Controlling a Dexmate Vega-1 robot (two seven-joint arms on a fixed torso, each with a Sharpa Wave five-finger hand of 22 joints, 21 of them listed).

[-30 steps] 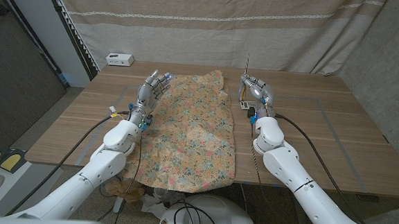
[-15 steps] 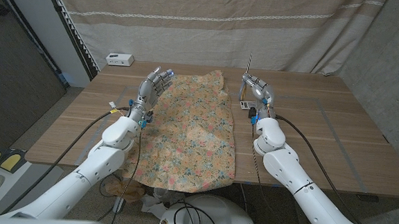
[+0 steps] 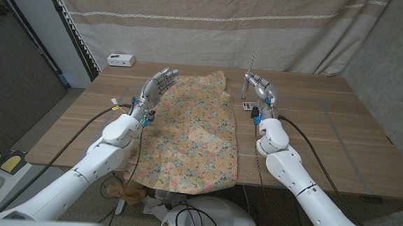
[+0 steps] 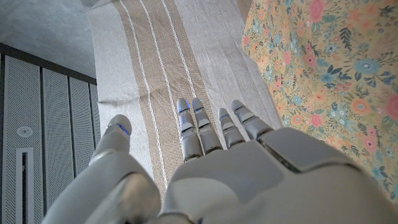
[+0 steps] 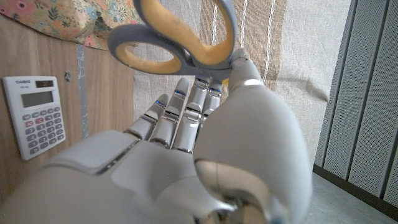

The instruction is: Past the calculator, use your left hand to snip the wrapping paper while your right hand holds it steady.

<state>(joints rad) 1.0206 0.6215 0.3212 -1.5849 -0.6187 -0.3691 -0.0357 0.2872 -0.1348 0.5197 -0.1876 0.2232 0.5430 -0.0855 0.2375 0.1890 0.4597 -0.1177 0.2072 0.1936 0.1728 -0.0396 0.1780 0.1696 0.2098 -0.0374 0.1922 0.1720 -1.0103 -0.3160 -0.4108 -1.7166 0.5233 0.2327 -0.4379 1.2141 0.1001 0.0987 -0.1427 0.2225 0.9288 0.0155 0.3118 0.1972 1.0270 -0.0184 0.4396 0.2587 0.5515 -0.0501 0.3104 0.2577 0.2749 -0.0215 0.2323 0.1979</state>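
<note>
The floral wrapping paper [image 3: 197, 130] lies down the middle of the table and hangs over the near edge; it also appears in the left wrist view [image 4: 323, 74]. My left hand [image 3: 156, 86] hovers at the paper's far left edge, fingers [image 4: 211, 124] apart and holding nothing. My right hand [image 3: 260, 89] is raised just right of the paper's far corner and grips the scissors [image 5: 180, 37] by their grey and yellow handles, the thin blade [image 3: 251, 63] pointing up. A white calculator [image 5: 37, 121] lies on the wood beside that hand, partly hidden by it [image 3: 246, 102].
A small white box [image 3: 121, 59] sits at the table's far left corner. A striped curtain [image 3: 221, 23] hangs right behind the table. Bare wood [image 3: 327, 128] stretches to the right of my right arm, and a narrower strip lies left of my left arm.
My left hand has shifted a little farther and toward the paper's edge, with its fingers about as open as before. The right hand with the scissors has barely moved.
</note>
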